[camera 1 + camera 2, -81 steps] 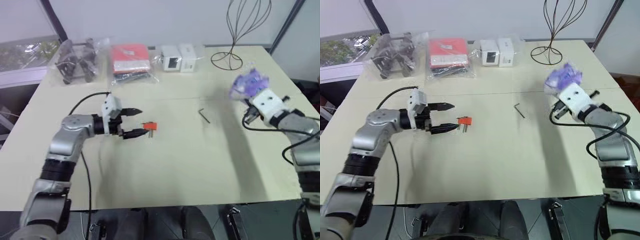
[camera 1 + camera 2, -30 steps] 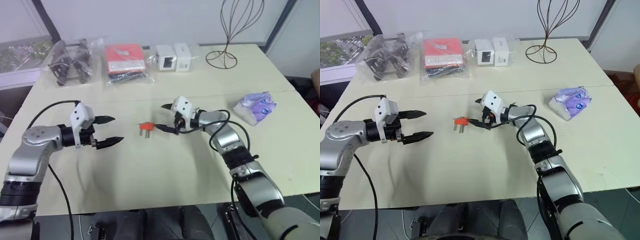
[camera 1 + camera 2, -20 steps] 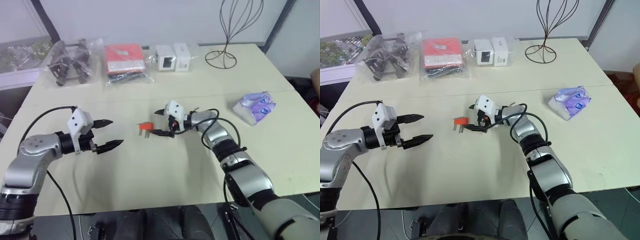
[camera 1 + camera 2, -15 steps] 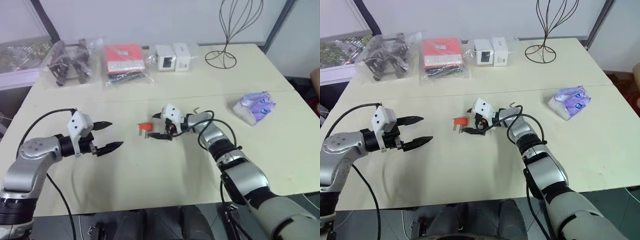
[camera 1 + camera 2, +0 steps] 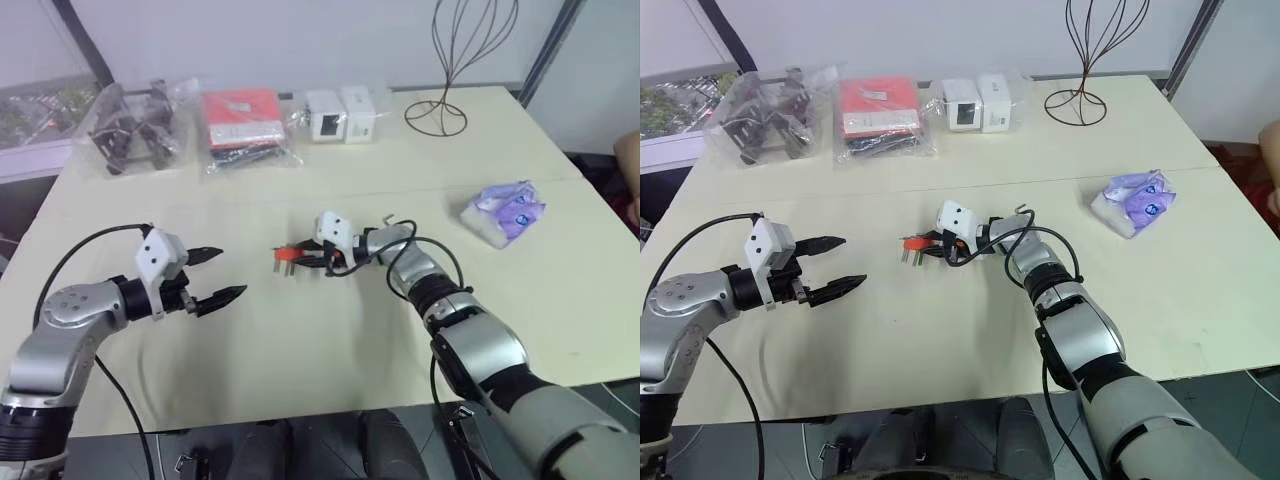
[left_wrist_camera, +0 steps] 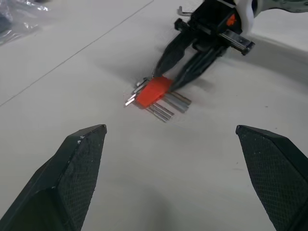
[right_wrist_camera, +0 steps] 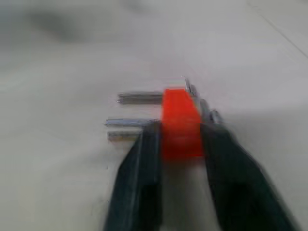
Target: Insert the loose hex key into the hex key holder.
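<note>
We see right hand clamped on hex key holder, mid-surface. Left hand gapes wide, empty, well apart. We see loose hex key on table just behind right hand.

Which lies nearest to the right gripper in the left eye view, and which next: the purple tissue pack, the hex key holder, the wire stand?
1. hex key holder, between the right gripper's fingers.
2. purple tissue pack, on the table's right side.
3. wire stand, at the far edge.
</note>
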Robot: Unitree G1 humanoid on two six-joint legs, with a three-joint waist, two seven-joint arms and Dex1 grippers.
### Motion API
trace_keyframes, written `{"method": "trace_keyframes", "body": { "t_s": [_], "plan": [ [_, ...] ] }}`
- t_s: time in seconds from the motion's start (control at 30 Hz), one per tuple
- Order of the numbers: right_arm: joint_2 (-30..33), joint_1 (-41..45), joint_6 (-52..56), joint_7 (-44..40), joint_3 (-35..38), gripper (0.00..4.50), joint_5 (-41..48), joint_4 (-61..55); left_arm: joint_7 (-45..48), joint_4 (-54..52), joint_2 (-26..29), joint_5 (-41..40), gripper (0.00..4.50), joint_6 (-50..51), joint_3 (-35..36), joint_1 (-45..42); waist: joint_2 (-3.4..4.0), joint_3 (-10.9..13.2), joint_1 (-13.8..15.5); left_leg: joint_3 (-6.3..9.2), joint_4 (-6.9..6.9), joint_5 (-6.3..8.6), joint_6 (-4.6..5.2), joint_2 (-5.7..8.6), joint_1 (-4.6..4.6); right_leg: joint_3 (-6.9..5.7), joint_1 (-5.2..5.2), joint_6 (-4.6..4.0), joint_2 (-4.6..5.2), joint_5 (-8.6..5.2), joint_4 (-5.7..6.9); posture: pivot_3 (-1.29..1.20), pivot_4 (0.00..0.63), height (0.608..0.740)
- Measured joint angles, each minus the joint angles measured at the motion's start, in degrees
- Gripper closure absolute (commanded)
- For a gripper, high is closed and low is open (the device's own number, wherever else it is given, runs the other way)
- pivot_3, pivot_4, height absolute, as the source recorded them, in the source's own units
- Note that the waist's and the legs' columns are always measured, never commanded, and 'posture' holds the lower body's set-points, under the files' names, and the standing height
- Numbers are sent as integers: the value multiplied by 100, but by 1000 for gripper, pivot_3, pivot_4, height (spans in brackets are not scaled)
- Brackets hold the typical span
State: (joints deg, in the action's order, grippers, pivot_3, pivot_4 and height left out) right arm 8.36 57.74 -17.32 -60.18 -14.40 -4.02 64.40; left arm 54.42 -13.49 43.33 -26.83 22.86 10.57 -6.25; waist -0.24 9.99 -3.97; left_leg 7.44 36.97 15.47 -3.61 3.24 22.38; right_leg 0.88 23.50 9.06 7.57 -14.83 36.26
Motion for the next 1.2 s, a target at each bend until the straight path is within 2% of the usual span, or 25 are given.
{"method": "trace_keyframes", "body": {
  "t_s": [0.23, 0.27, 0.37, 0.4, 0.47, 0.53, 0.57, 0.8, 1.03, 1.13, 1.17, 1.2],
  "plan": [
    [7, 0, 144, -113, 182, 4274, 53, -8, -5, 2, -67, 96, 0, -180, -32, 95, 1, 0, 6, 0, 0, 0, -1, 1, -1, 0, -1, 0, 1, 0, 2, 0, 150, 740],
    [10, 0, 187, -129, 196, 4046, 80, -9, -5, 2, -83, 114, 0, -200, -40, 95, 1, 0, 5, 0, 0, 0, -1, 1, -1, 0, 0, 0, 1, 0, 2, 0, 150, 740],
    [52, -3, 319, -318, 306, 2925, 168, -60, 12, 22, -108, 133, 0, -220, -70, 87, 2, 0, 3, 0, 0, 0, -1, 1, 0, 0, 1, 0, 1, 0, 2, 0, 150, 740],
    [85, -4, 362, -418, 346, 2302, 207, -125, 16, 48, -112, 137, 0, -229, -72, 80, 2, 0, 0, 0, 0, 0, -1, 1, 0, 0, 1, 0, 1, 0, 2, 0, 150, 740],
    [136, -1, 394, -453, 397, 1387, 234, -203, 25, 109, -116, 140, 0, -240, -81, 42, 2, 0, 1, 0, -1, 0, -1, 1, 0, 1, 1, 0, 1, 0, 2, 0, 150, 740],
    [179, 0, 396, -413, 411, 204, 225, -210, 36, 168, -117, 149, 0, -256, -82, -21, 2, 0, 2, 0, 0, 0, -1, 1, 0, 0, 1, 0, 1, 0, 2, 0, 150, 740],
    [193, 1, 391, -393, 408, 87, 201, -210, 40, 178, -117, 156, 0, -271, -83, -39, 2, 0, 0, -1, -1, 0, -1, 1, 0, 1, 1, 0, 1, 0, 2, 0, 150, 740],
    [218, 107, 288, -181, 296, 87, -108, 90, 61, 288, -166, 220, 0, -374, -100, -84, 2, 0, -2, -2, -3, 0, -1, 1, 0, 2, 3, 0, 1, 0, 2, 0, 150, 740],
    [-16, 363, 150, 202, 252, 87, -361, 558, 29, 326, -266, 259, 0, -444, -196, -57, 3, -1, -21, -2, -3, 0, -1, 0, -3, 3, 4, 0, -1, 0, 4, 0, 150, 740],
    [-92, 394, 14, 303, 224, 855, -448, 653, -6, 322, -294, 261, 0, -448, -204, 17, 4, -1, -22, -3, -6, 0, -2, -1, -3, 4, 4, -1, -1, 0, 4, 0, 150, 740],
    [-121, 400, -30, 303, 213, 1430, -477, 686, -32, 304, -295, 261, 0, -448, -204, 43, 4, -2, -23, -3, -5, 0, -2, -1, -4, 5, 4, -1, -1, 0, 4, 0, 150, 740],
    [-152, 400, -63, 301, 192, 1813, -489, 699, -64, 251, -306, 261, 0, -448, -204, 90, 4, -2, -23, -3, -5, -1, -2, -1, -4, 5, 3, -1, -1, 0, 4, 0, 150, 740]
  ]
}}
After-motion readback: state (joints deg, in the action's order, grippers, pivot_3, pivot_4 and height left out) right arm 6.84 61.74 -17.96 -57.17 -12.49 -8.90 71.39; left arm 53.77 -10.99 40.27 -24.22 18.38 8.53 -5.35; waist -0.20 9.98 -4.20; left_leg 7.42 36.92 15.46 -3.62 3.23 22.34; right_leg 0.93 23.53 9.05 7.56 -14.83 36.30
